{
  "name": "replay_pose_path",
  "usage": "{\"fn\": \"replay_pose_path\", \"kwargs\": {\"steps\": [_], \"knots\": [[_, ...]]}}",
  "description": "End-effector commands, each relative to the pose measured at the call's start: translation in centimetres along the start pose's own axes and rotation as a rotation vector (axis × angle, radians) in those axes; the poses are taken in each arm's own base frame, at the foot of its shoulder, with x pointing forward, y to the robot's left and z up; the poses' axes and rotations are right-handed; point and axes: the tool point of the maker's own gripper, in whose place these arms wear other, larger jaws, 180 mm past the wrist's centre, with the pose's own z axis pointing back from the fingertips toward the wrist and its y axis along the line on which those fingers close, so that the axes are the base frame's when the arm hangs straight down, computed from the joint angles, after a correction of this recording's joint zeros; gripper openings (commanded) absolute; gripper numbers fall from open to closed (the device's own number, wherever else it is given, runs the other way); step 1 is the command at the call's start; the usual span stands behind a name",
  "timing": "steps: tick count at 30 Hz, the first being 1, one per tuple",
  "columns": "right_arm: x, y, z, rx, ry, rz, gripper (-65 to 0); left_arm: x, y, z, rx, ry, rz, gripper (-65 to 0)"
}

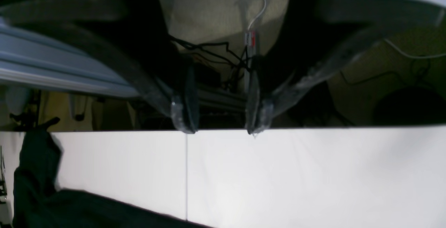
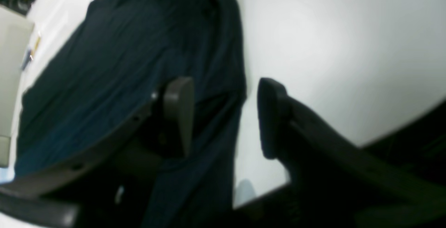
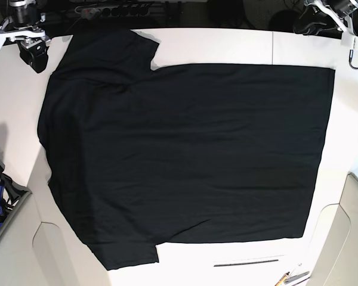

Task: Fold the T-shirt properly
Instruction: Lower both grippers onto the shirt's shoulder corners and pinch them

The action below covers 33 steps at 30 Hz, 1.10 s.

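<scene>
No brand, label or readable writing shows anywhere we look. We see the T-shirt [image 3: 185, 161] spread flat and plain-side up over the middle of the white tabletop [image 3: 12, 113], with one sleeve toward the far edge and the other toward the near edge; any print on it lies out of sight.

We find the left hand [image 1: 218, 116] released, with the two fingers apart and nothing between them, poised over the tabletop's far edge, clear of the cloth. In its view only a dark corner of the shirt shows at the lower left, cut off by the frame.

We find the right hand [image 2: 224, 116] also released, with the fingers spread and empty, well above the shirt's edge. Its picture is blurred, but no finger touches the cloth.

Small items at the tabletop's near edge are too tiny to name.
</scene>
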Motion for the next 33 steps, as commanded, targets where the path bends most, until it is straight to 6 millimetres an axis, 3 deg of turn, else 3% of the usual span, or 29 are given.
{"fn": "replay_pose_path", "kwargs": {"steps": [1, 7, 14, 19, 23, 25, 30, 33], "knots": [[1.1, 0.4, -0.1, 0.016, -0.034, 0.023, -35.5, 0.6, -0.2, 0.4, -0.012, -0.018, -0.009, -38.3], [1.2, 0.8, -2.9, -0.005, 0.003, 0.06, -34.9, 1.0, -0.3, 0.2, -0.019, -0.031, -0.008, -38.3], [-0.7, -0.1, -6.4, -0.011, 0.068, -0.006, -32.0, 2.0, -0.5, -0.4, -0.029, -0.038, -0.025, -38.3], [-3.4, -0.9, -7.7, -0.013, 0.151, -0.063, -32.0, 2.0, -0.5, -0.4, -0.03, -0.04, -0.025, -38.3], [-4.3, 0.2, -7.8, 0.054, 0.172, -0.07, -32.3, 2.2, -0.6, -0.5, -0.032, -0.045, -0.026, -38.3], [-4.3, 0.4, -7.7, 0.062, 0.173, -0.066, -38.2, 2.2, -0.5, -0.5, -0.031, -0.046, -0.027, -38.3], [-4.6, 0.4, -7.7, 0.063, 0.194, -0.062, -64.9, 4.0, 0.7, 0.7, 0.009, -0.101, -0.03, -37.3], [-4.6, 0.4, -7.7, 0.062, 0.195, -0.061, -65.0, 6.5, 2.0, 2.5, 0.053, -0.185, -0.028, -34.8]]}}
